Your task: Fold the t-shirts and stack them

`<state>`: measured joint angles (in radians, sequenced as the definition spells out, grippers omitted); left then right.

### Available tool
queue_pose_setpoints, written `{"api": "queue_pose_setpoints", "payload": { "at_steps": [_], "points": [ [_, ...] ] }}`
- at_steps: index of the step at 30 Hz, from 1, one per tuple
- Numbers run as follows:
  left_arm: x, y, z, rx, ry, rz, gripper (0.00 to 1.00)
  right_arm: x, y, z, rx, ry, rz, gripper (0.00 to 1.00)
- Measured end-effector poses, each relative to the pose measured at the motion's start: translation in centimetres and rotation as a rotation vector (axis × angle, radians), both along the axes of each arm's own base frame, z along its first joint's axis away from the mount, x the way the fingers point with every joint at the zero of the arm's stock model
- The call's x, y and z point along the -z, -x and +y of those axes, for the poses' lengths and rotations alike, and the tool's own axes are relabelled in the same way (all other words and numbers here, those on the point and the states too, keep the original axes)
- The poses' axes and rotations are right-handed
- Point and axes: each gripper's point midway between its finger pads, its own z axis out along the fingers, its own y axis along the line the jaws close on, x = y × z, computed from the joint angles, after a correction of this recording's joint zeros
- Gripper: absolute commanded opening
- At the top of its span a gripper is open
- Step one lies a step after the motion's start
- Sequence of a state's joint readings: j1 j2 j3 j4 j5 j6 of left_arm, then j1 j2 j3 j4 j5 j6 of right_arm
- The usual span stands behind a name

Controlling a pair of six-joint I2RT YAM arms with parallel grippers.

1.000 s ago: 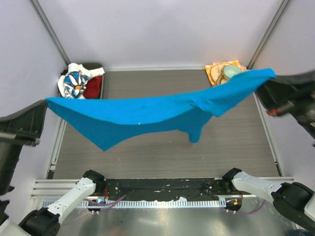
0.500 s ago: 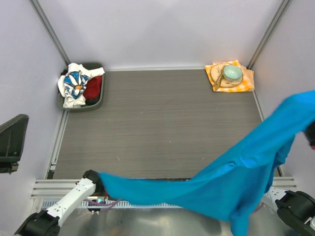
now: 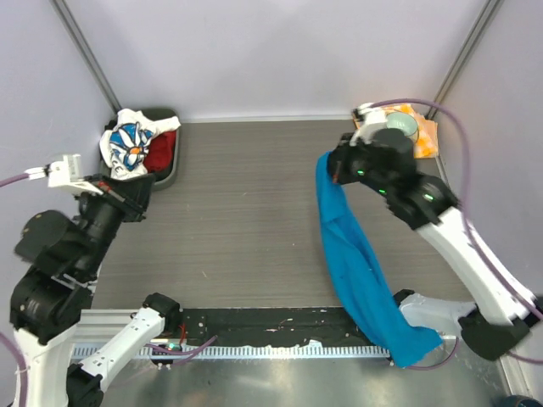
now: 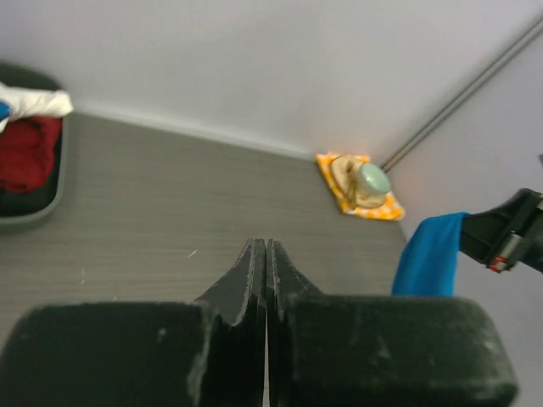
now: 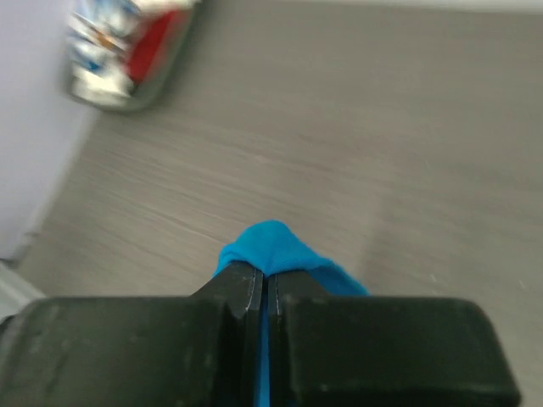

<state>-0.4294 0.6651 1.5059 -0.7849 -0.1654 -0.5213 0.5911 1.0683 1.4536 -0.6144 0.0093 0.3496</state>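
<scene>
One soft bright blue t-shirt (image 3: pixel 349 254) hangs at the frame's right, pinched in your right gripper (image 3: pixel 335 165); your left gripper (image 4: pixel 265 248) is clenched on nothing; next, I think, lay it flat for folding.

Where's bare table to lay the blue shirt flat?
Bare: the wide middle of the table, from the bin across to the blue t-shirt hanging from the right claw. Crowded: far-left bin, far-right napkin with cup, right side under the cloth.

Left end effector (image 4: pixel 265 280) closed empty; right end effector (image 5: pixel 265 288) clamps blue t-shirt (image 5: pixel 273 243).
</scene>
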Motion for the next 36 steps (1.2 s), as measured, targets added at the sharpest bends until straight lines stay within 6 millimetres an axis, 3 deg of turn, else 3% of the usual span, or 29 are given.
{"api": "queue_pose_setpoints", "payload": {
  "at_steps": [3,5,6,9,13,18,21,25,27,28,31,33,36],
  "points": [
    [3.6,-2.1,0.1,-0.055,-0.026,0.092,0.0,9.2,-4.7,1.1,0.085,0.167,0.18,0.01],
    [5.2,-3.2,0.1,-0.085,-0.038,0.139,0.0,13.9,-7.2,1.6,0.124,0.26,0.268,0.01],
    [5.7,-3.8,0.0,-0.098,-0.043,0.157,0.0,16.0,-8.2,1.7,0.139,0.299,0.307,0.01],
    [7.0,-5.4,-0.4,-0.12,-0.046,0.199,0.0,19.6,-11.2,1.9,0.183,0.367,0.379,0.01],
    [8.3,-7.1,-0.9,-0.139,-0.067,0.248,0.0,20.3,-16.2,1.4,0.261,0.371,0.408,0.01],
    [9.4,-8.4,-1.4,-0.146,-0.087,0.29,0.0,15.5,-25.7,-2.6,0.432,0.26,0.348,0.01],
    [9.7,-9.0,-1.6,-0.147,-0.089,0.303,0.0,12.2,-28.2,-5.0,0.484,0.205,0.305,0.01],
    [9.5,-9.4,-1.9,-0.148,-0.071,0.293,0.0,6.9,-28.1,-5.1,0.457,0.11,0.23,0.01],
    [9.7,-9.8,-2.1,-0.149,-0.066,0.293,0.0,5.9,-26.8,-4.3,0.428,0.099,0.22,0.01],
    [10.0,-10.1,-2.2,-0.149,-0.066,0.3,0.0,6.4,-26.0,-4.1,0.422,0.11,0.235,0.01],
    [11.8,-10.9,-2.7,-0.148,-0.069,0.337,0.0,10.4,-23.8,-4.6,0.44,0.184,0.323,0.01],
    [13.4,-11.3,-3.1,-0.144,-0.077,0.374,0.0,15.2,-22.3,-5.9,0.487,0.279,0.418,0.01],
    [16.0,-12.0,-3.6,-0.139,-0.095,0.434,0.0,22.0,-20.1,-9.4,0.596,0.452,0.549,0.01]
  ]
}}
